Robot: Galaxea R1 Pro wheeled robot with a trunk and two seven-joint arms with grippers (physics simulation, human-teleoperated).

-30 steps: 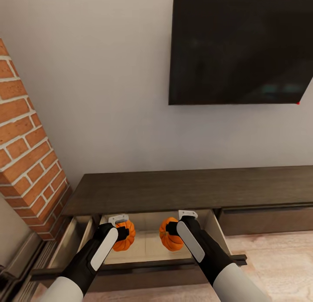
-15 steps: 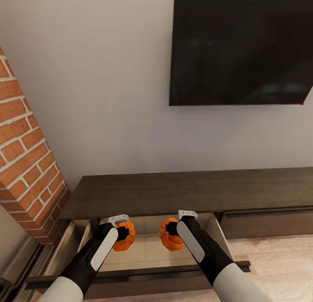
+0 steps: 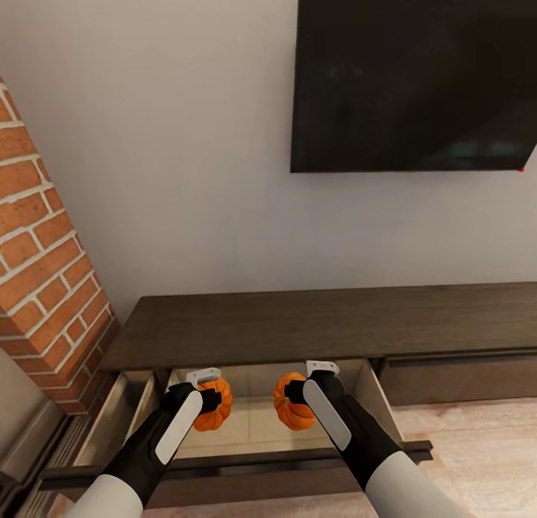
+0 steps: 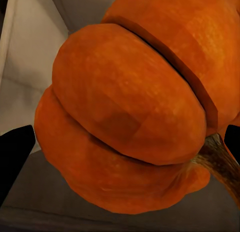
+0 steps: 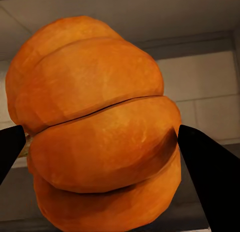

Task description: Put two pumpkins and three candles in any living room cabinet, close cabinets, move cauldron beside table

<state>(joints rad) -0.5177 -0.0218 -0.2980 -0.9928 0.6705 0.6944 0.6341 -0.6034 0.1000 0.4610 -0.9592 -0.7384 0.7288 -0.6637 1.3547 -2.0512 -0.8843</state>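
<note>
The left gripper (image 3: 211, 399) is clamping one pumpkin (image 3: 215, 406), and the right gripper (image 3: 297, 395) is clamping the other pumpkin (image 3: 291, 405). Both are hanging over the pulled-out drawer (image 3: 253, 421) of the long dark cabinet (image 3: 313, 324), whose pale insides are showing beneath them. In the head view the two pumpkins are sitting side by side, apart from each other, each one at the tip of its arm and partly covered by the gripper's black finger.

In the left wrist view the left pumpkin (image 4: 135, 111) is pressing between the two black fingers (image 4: 14, 152) at either side, with its brown stem (image 4: 220, 159) lying toward one finger; the pale drawer floor is lying behind it. In the right wrist view the right pumpkin (image 5: 97, 127) is likewise sitting tight between the dark fingers (image 5: 207, 177), with the drawer's light back wall behind it.

Whether either pumpkin is touching the drawer floor cannot be told. A brick column (image 3: 45, 279) is standing at the left of the cabinet, and a dark screen (image 3: 414, 74) is hanging on the wall above it.
</note>
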